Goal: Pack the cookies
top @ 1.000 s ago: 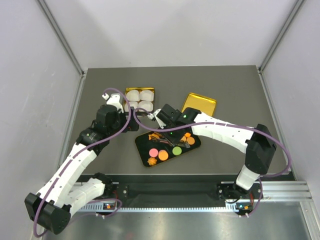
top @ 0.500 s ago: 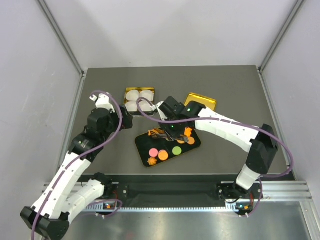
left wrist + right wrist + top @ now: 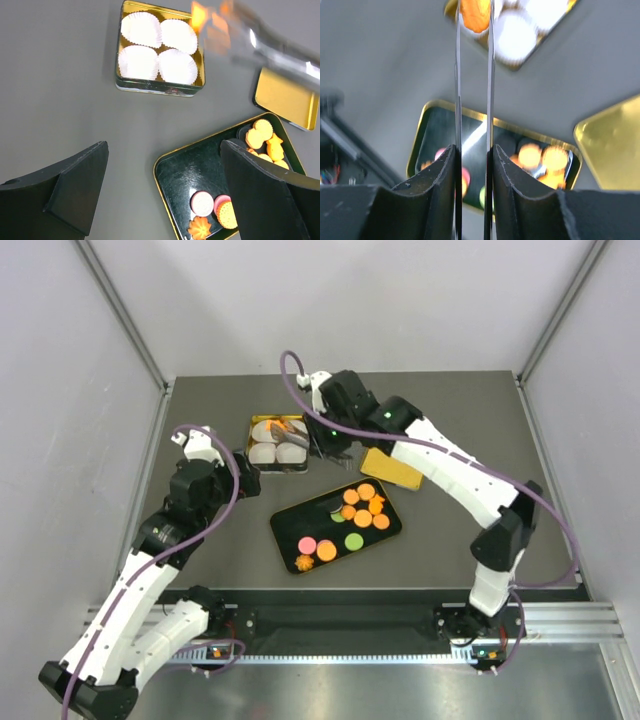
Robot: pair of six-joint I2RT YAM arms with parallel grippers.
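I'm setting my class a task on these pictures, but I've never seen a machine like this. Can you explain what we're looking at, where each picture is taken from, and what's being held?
These are two robot arms bolted at the near edge of a table. One picture looks down from above and behind the arms. The other two come from a camera on each wrist, so each shows its own fingers. On the table lie a black tray of cookies, a gold tin holding four white paper cups, and a gold lid. The right hand pinches an orange cookie above the tin. The left hand is open and empty.
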